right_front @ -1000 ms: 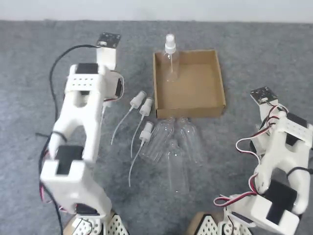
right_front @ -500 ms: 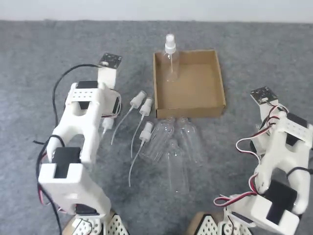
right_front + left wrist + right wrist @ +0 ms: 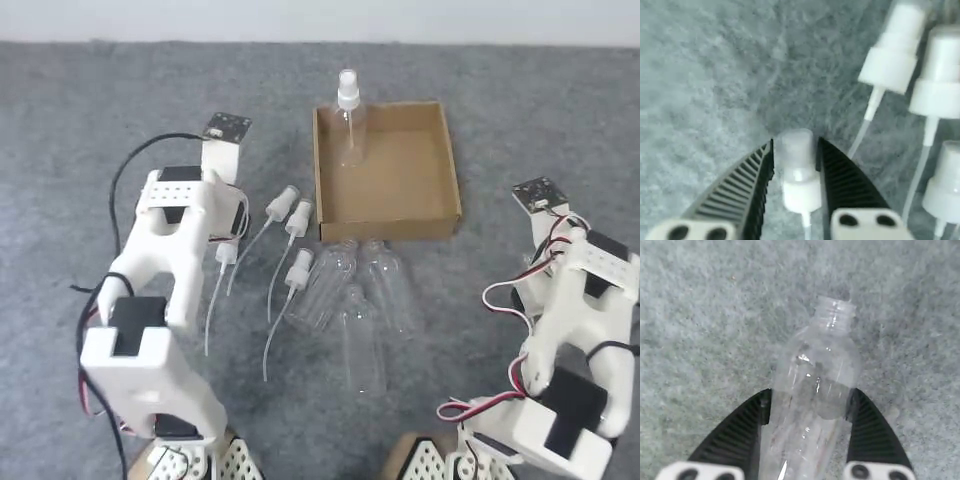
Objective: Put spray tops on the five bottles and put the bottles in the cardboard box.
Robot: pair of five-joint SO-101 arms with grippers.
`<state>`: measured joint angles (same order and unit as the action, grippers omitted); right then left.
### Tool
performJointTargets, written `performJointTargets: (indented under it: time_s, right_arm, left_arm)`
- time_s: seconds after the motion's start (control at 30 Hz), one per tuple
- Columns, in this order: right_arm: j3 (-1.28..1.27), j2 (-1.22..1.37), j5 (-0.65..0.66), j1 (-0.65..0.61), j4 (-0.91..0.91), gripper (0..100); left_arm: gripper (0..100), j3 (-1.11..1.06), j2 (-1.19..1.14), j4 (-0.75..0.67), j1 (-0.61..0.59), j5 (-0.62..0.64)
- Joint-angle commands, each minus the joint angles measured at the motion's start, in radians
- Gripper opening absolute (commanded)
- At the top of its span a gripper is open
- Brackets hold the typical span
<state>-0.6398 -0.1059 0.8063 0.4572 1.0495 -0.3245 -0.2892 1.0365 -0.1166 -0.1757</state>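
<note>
**Getting ready to cap**

Left end effector (image 3: 794, 147) is closing round a spray top (image 3: 799, 175), tube trailing. Right end effector (image 3: 810, 400) grips a bottle (image 3: 815, 365), neck left clear for capping I guess. Beyond, three bottles (image 3: 360, 335) lie by loose tops (image 3: 298, 268). A capped one (image 3: 348, 120) sits in the box (image 3: 390, 228).

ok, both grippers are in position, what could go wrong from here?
1. The left gripper is closing on the spray top at its head. The long thin tube trailing from it could bend or miss the bottle's narrow neck.
2. The right gripper grips the smooth clear bottle round its body, so it may slip or twist under pressing.
3. Loose spray tops lie close to the left gripper and could get knocked.
</note>
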Motion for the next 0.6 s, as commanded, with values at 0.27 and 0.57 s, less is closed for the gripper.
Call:
performJointTargets:
  time_s: [0.27,0.57]
  right_arm:
    - [-0.005,-0.039,0.015,0.018,-0.013,13.9]
    - [0.025,-0.041,0.009,0.016,-0.01,13.9]
  left_arm:
    - [1,0.001,0.118,0.02,-0.005,0.0]
    - [1,-0.254,0.686,0.1,0.005,0.06]
